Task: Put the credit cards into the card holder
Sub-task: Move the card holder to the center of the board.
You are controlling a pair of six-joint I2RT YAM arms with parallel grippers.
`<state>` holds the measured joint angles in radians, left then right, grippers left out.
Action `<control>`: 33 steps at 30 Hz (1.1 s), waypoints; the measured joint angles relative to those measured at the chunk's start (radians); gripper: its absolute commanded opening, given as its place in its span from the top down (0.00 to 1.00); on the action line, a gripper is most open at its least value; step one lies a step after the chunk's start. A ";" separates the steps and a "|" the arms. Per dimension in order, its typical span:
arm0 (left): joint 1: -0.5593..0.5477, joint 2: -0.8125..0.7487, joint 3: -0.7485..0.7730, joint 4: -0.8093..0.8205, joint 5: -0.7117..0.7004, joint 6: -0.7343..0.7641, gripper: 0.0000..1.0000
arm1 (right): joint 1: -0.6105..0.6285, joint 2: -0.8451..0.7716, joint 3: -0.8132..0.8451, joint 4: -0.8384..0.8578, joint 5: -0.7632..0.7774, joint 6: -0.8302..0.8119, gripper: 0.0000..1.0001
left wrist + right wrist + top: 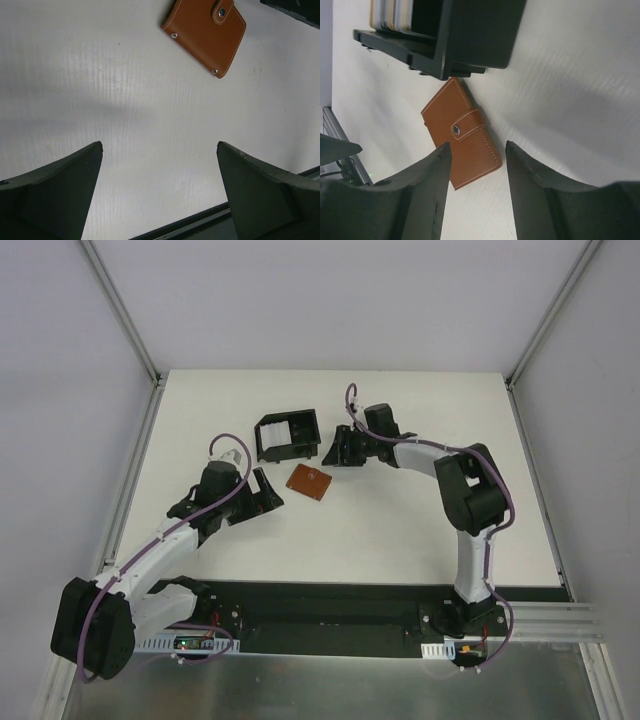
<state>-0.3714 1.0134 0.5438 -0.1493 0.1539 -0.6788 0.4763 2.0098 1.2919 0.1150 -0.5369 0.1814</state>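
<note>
credit cards [390, 14] cropped, black box [475, 35] cut off

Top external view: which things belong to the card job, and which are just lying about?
Part of the job:
card holder (the brown wallet), snapped shut, lying near the black box
credit cards, standing inside the black box

Just lying about:
nothing

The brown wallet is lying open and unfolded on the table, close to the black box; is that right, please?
Not quite. The wallet is folded shut with its strap snapped down, as the right wrist view shows. Otherwise yes: it lies on the table, close to the black box with the credit cards.
</note>
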 measured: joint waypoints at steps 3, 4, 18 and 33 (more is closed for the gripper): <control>0.000 0.004 -0.007 0.013 0.003 -0.013 0.04 | 0.002 0.054 0.021 -0.003 -0.031 -0.005 0.49; 0.000 0.008 -0.009 0.017 0.004 -0.015 0.04 | 0.004 0.068 0.021 -0.002 -0.039 -0.007 0.49; 0.000 0.148 -0.019 0.113 0.023 -0.029 0.04 | 0.134 0.046 -0.105 0.112 -0.079 -0.039 0.64; 0.000 0.374 0.092 0.227 0.014 0.037 0.05 | 0.273 -0.091 -0.315 0.218 0.015 0.057 0.59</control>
<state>-0.3714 1.3872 0.6361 0.0780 0.1680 -0.6418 0.7490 1.9190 0.9768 0.3328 -0.5217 0.2386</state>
